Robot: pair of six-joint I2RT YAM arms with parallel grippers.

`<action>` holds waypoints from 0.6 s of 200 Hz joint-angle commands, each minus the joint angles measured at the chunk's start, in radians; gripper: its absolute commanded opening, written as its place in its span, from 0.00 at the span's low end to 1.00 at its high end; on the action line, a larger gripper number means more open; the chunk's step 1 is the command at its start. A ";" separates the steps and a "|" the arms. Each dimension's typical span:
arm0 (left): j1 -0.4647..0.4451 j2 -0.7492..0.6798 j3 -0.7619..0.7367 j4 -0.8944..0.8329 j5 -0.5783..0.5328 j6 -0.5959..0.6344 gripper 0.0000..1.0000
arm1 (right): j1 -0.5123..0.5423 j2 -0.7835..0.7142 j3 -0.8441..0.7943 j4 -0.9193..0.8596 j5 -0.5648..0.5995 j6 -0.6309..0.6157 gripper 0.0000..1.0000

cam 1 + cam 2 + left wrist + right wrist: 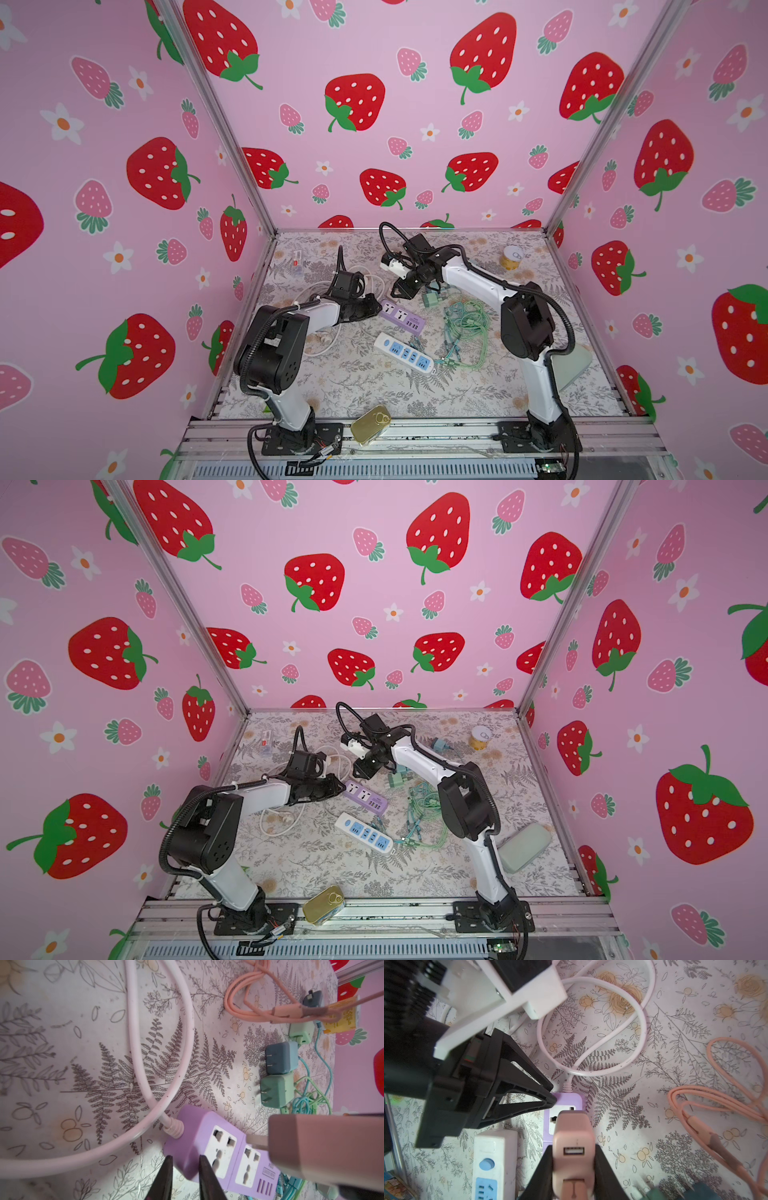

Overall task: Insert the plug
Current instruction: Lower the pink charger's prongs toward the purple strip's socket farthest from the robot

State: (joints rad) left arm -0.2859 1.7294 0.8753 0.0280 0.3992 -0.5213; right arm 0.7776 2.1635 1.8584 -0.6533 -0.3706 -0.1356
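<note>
The pink plug (574,1142) is a USB charger block, and my right gripper (574,1167) is shut on its sides. Its two prongs (256,1141) hang just above the second socket of the purple power strip (218,1151), apart from it. The strip lies flat mid-table in both top views (402,316) (365,798). My left gripper (186,1169) is shut on the strip's cord-end corner, one finger on each side. In both top views the right gripper (401,293) hovers over the strip, the left gripper (374,307) sits at its end, and the plug is hidden.
A white and blue power strip (405,353) lies nearer the front. Blue (281,1057) and green (274,1091) chargers with tangled cables (465,320) lie right of the purple strip. A white cord (162,1064) and pink cable (716,1105) loop behind. A gold tin (371,424) sits at the front edge.
</note>
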 commanded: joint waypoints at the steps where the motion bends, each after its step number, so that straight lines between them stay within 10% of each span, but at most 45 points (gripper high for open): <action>1: 0.004 0.022 0.024 0.001 0.009 -0.008 0.25 | 0.011 0.014 0.024 -0.034 0.009 -0.043 0.07; 120: 0.005 0.038 0.014 0.009 0.012 -0.008 0.20 | 0.034 0.034 0.036 -0.031 0.028 -0.064 0.07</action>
State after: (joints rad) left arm -0.2817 1.7405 0.8761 0.0559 0.4129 -0.5251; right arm 0.7986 2.1738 1.8591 -0.6605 -0.3401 -0.1658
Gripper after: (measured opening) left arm 0.207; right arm 0.290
